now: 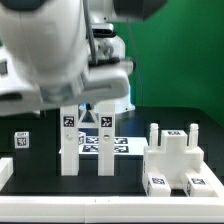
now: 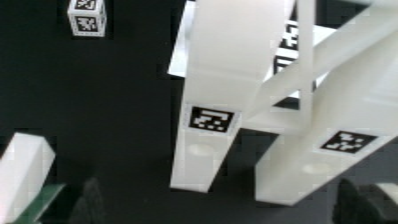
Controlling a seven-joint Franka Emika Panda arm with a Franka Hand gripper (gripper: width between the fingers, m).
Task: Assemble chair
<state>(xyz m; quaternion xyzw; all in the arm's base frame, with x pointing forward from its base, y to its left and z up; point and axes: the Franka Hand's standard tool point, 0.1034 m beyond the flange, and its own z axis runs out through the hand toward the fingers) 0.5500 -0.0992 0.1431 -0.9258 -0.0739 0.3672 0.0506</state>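
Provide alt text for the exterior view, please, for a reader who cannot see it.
A white robot arm looms over an upright two-legged white chair piece on a black table; a blockier tagged white piece stands toward the exterior view's right.

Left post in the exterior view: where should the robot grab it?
Probably grip the left post at its upper part, near its tag, coming in at a slant from the front and above. It stands upright, tall and thin with flat sides to squeeze, and a gap separates it from the other post.
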